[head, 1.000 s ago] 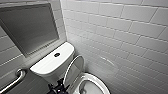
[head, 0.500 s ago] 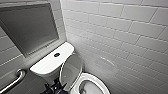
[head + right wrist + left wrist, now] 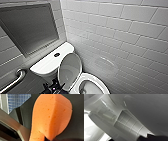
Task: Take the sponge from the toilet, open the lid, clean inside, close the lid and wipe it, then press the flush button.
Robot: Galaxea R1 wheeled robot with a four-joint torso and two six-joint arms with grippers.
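Observation:
The white toilet [image 3: 100,82] stands in a tiled corner. Its lid [image 3: 70,68] is raised, grey underside facing out, leaning toward the cistern [image 3: 47,65]. The dark flush button [image 3: 57,54] sits in the middle of the cistern top. My left gripper [image 3: 53,87] is at the lower edge of the head view, just beside the lid's lower left edge, open. Glossy white toilet ceramic [image 3: 125,124] with reflected tiles looms close in the left wrist view. The orange sponge [image 3: 50,116] is pinched at one end in my right gripper [image 3: 48,138], which is shut on it.
A tiled wall [image 3: 120,37] runs close along the toilet's right side. A dark framed panel [image 3: 30,27] hangs above the cistern. A metal grab bar [image 3: 15,80] is fixed to the wall left of the toilet.
The lid stands a little more upright than a second ago. The sponge stays in my right gripper.

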